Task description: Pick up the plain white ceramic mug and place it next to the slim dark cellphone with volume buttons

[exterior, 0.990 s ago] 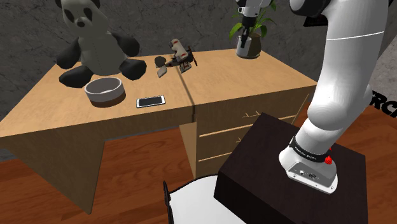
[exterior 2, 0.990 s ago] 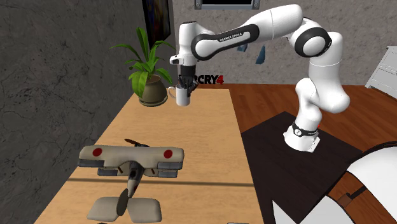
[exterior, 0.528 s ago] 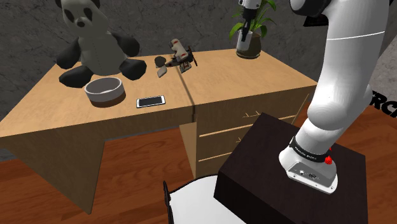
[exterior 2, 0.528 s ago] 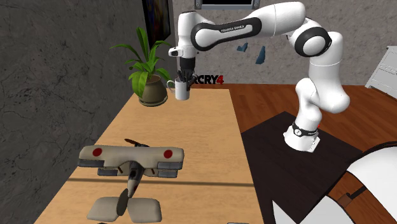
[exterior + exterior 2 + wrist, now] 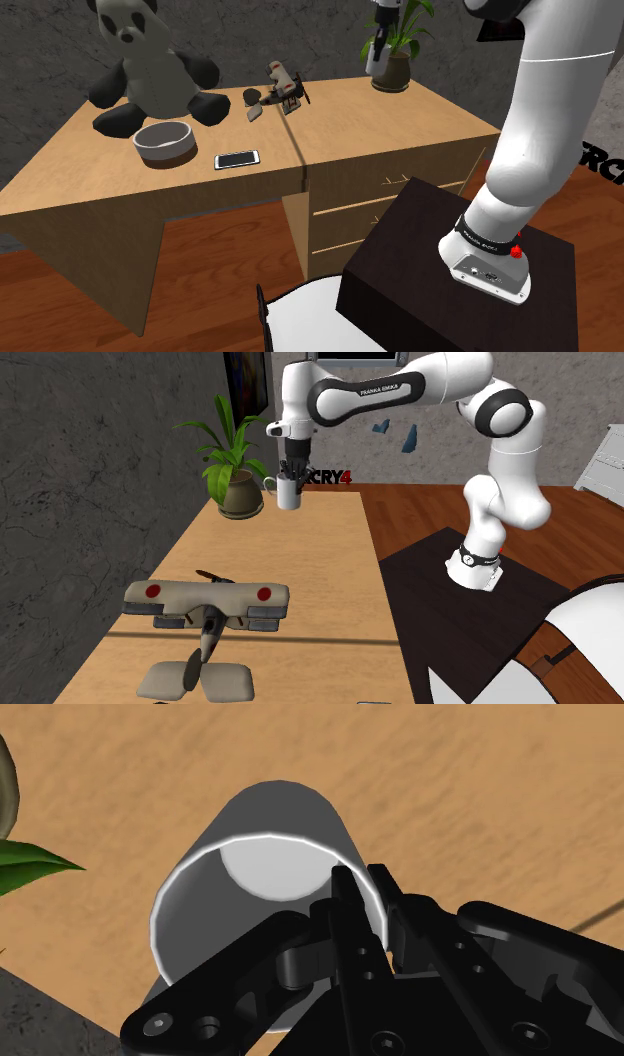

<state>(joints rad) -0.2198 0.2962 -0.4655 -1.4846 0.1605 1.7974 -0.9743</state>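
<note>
Second exterior view, tool [image 5: 288, 476] clasping white mug [image 5: 288, 498], "CRY4" lettering [image 5: 332, 477] behind

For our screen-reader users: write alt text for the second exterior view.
A white robot arm holds a white mug by its rim in its black gripper, above the far end of a long wooden table and beside a potted plant. A toy biplane sits on the table in the foreground.
</note>
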